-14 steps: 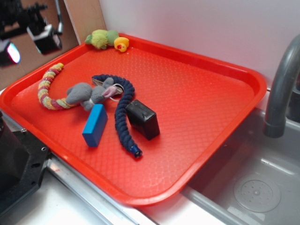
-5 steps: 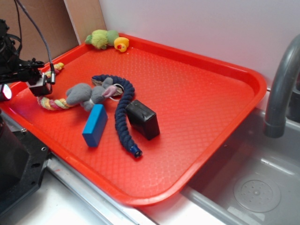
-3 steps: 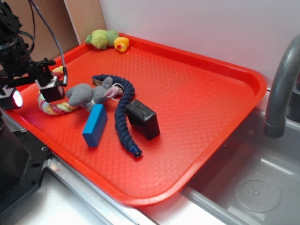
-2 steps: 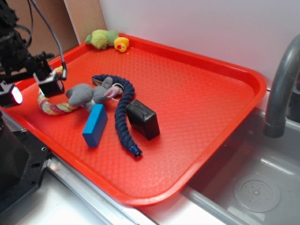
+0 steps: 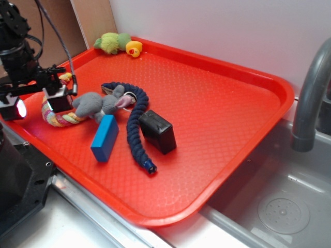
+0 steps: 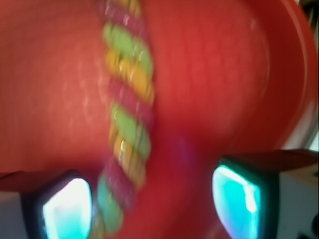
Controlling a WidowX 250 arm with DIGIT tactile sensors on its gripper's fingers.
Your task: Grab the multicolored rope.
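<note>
Two fingers (image 6: 67, 206) spread, now lower over multicolored rope (image 5: 58, 117)

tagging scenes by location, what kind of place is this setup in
Probably a toy or mock kitchen sink counter used as a robot workspace. A grey faucet curves over a sink basin with a drain, and beside it a red tray holds pet toys such as the multicolored rope.
</note>
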